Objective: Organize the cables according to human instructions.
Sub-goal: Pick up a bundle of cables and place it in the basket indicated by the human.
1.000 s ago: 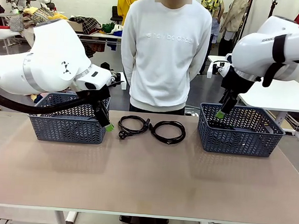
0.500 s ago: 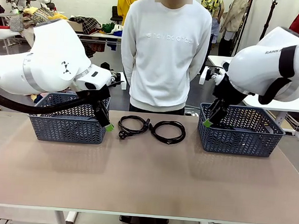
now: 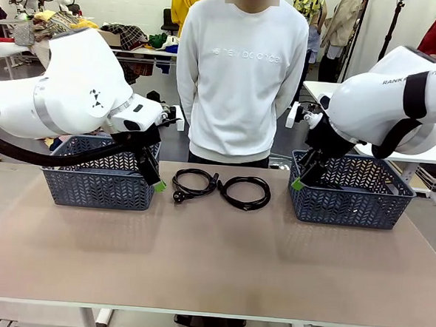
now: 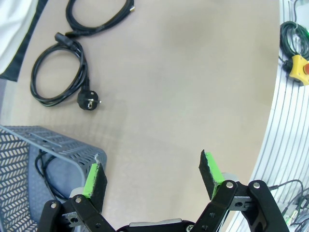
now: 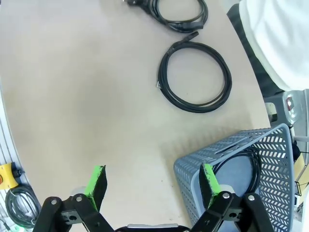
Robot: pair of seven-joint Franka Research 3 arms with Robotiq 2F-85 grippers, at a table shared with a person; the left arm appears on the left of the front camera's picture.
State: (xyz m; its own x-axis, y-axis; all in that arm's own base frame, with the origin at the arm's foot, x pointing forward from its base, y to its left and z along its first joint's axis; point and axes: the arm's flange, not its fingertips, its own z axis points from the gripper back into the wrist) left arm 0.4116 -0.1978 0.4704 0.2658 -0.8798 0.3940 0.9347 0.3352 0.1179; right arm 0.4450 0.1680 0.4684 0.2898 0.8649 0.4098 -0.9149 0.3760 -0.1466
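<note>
Where the front view looks across the beige desk [image 3: 212, 259], two coiled thin black cables lie side by side between two grey plastic lattice baskets: the plug-ended coil [image 3: 194, 183] on the left, the plain coil [image 3: 246, 192] on the right. The left jaws hang spread wide and empty at the left basket's [image 3: 91, 182] near right corner. The right jaws, equally spread and empty, hang at the right basket's [image 3: 356, 198] left corner. A person in a white sweatshirt [image 3: 238, 83] stands behind.

Left wrist view: green pads [image 4: 94, 175] wide apart above the desk; plug-ended coil [image 4: 55, 72] ahead; third cable [image 4: 42, 166] inside the basket.

Right wrist view: green pads [image 5: 98, 180] wide apart; plain coil [image 5: 195, 77] on the desk; fourth cable [image 5: 255, 164] inside the basket.
</note>
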